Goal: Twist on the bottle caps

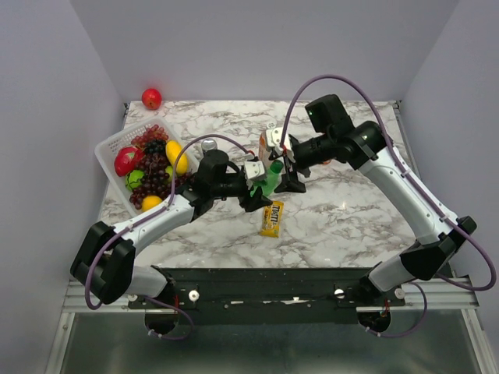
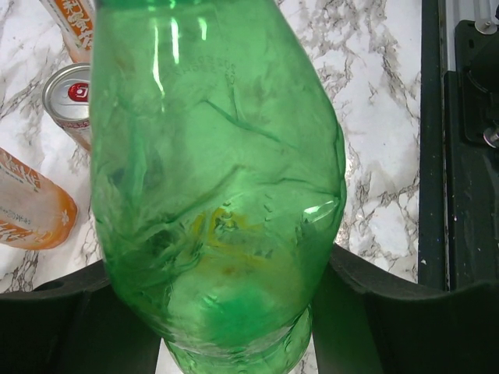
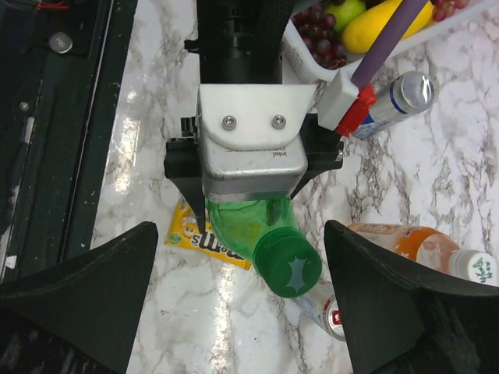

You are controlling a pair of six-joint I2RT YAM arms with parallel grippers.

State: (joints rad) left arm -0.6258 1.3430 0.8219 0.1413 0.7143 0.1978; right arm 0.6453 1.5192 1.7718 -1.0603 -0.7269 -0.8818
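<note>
My left gripper [image 1: 256, 189] is shut on the translucent green bottle [image 1: 271, 181] and holds it tilted above the table. The bottle fills the left wrist view [image 2: 218, 179] between the fingers [image 2: 390, 319]. A dark green cap [image 3: 288, 263] sits on its neck. My right gripper [image 3: 240, 227] is open, its fingers on either side of the cap and apart from it. An orange drink bottle [image 3: 398, 241] with a white cap [image 3: 475, 269] stands on the table to the right. Two orange bottles show in the left wrist view [image 2: 31, 206], the second [image 2: 74, 27] at the top edge.
A yellow M&M's bag [image 1: 271, 218] lies under the green bottle. A white basket [image 1: 105, 152] of fruit stands at the left, a red apple [image 1: 151, 98] behind it. A blue and silver can [image 3: 398, 101] stands near the basket; another can [image 3: 331, 313] stands beneath the green bottle.
</note>
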